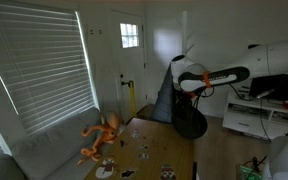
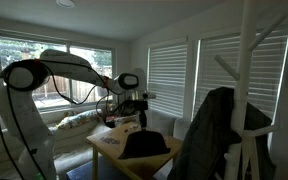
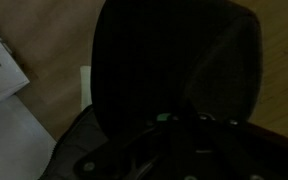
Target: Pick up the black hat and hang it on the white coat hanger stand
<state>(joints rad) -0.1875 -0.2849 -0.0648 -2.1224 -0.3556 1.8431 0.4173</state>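
The white coat hanger stand [image 2: 249,60] rises past one corner of the bench [image 2: 102,143], with a dark jacket [image 2: 209,130] draped over it. The black hat [image 2: 144,145] is held in the pincer [image 2: 134,103], close to the bench top. The floppy brim may well slip off a short peg, or the jacket could snag the arm and rock the thin pole.

orange toy [image 1: 102,135] by grey sofa [image 1: 44,152] | closed blinds [image 1: 39,60] | door [image 1: 130,60] | wooden table [image 1: 164,148] | dark jacket [image 2: 209,130]
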